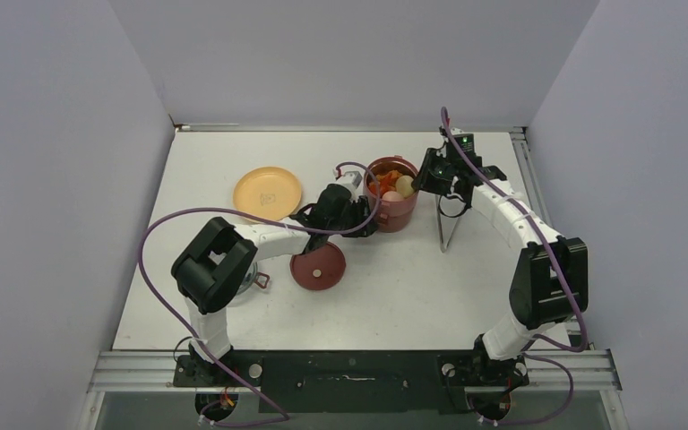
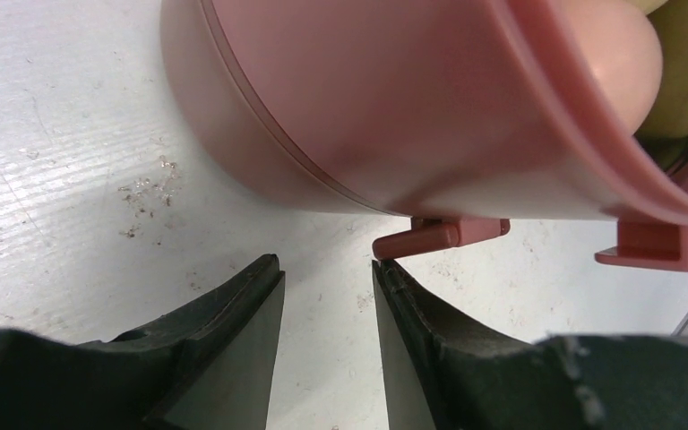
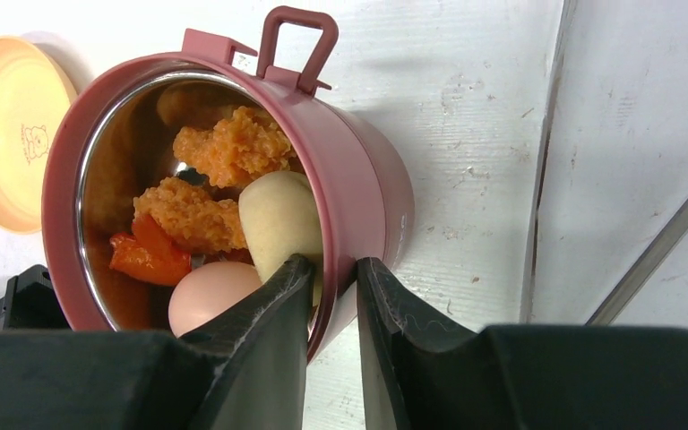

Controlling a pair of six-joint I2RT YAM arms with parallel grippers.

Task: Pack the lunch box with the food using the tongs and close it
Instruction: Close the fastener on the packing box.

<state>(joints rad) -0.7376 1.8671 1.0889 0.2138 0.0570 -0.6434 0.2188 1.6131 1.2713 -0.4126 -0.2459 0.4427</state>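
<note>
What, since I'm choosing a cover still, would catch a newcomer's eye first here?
The maroon lunch box stands at mid-table, its steel inside heaped with food: orange, red and a pale egg. The right gripper straddles its rim, one finger inside and one outside, while the left gripper stands open by its side tab. A yellow-orange plate lies to its left.

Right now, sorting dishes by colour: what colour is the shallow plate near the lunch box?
Pale yellow-orange; the plate shows best in the top external view.
</note>
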